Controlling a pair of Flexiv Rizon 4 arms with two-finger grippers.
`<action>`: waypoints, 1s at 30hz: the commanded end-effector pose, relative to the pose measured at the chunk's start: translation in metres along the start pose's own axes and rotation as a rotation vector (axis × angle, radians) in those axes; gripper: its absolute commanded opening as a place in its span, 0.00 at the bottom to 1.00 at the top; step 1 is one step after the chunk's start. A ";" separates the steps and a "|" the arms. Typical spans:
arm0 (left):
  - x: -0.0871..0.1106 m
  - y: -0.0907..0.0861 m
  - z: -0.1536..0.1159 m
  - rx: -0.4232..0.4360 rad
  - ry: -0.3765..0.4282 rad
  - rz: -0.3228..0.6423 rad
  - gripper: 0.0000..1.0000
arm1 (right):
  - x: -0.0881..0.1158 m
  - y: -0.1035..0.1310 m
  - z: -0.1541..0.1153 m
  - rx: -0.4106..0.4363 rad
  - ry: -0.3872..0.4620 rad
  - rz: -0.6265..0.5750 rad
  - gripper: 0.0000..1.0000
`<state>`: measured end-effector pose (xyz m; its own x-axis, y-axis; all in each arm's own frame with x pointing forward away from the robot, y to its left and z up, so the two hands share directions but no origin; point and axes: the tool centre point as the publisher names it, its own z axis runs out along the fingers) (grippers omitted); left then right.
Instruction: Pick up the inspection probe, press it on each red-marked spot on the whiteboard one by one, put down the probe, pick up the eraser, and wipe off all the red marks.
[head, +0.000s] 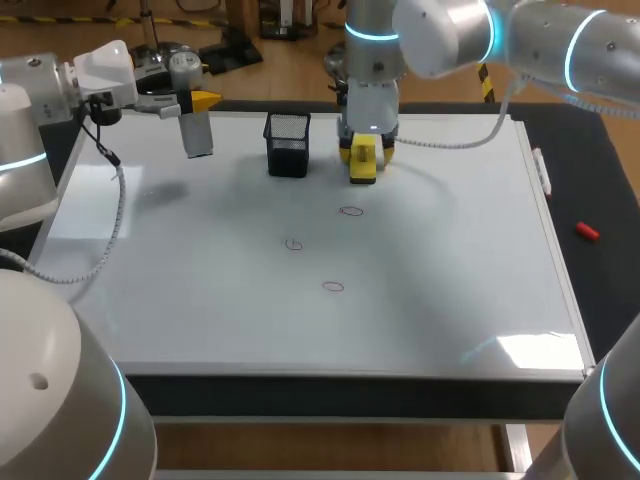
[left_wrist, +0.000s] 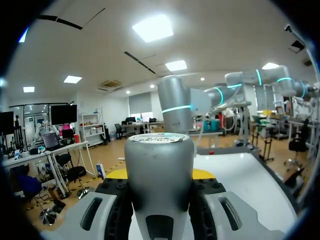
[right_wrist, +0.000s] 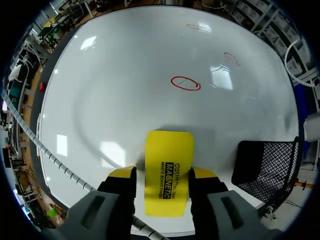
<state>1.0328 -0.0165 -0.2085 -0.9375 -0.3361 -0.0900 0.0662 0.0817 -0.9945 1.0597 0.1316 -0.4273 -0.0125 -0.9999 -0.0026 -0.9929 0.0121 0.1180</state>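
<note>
My left gripper is held above the whiteboard's far left corner, shut on the grey inspection probe, which hangs clear of the board. In the left wrist view the probe fills the space between the fingers. My right gripper points down at the board's far middle, its fingers closing around the yellow eraser, which rests on the whiteboard. Three red marks lie nearer the front; the closest mark is just ahead of the eraser.
A black mesh cup stands right beside the eraser, on its left. A white marker lies along the board's right edge, and a small red object sits on the dark table beyond it.
</note>
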 end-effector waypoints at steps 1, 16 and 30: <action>0.000 0.000 0.000 0.002 -0.002 0.002 0.00 | 0.003 0.000 -0.008 0.014 0.004 0.017 0.00; 0.000 0.000 0.000 0.002 -0.002 0.002 0.00 | 0.064 0.018 -0.045 0.053 -0.006 0.370 0.00; 0.000 0.000 0.000 0.002 -0.002 0.002 0.00 | 0.139 0.056 -0.047 0.056 -0.033 0.616 0.00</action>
<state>1.0328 -0.0165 -0.2085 -0.9375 -0.3362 -0.0900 0.0662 0.0818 -0.9945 1.0286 0.0144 -0.3801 -0.5794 -0.8130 0.0582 -0.8103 0.5822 0.0669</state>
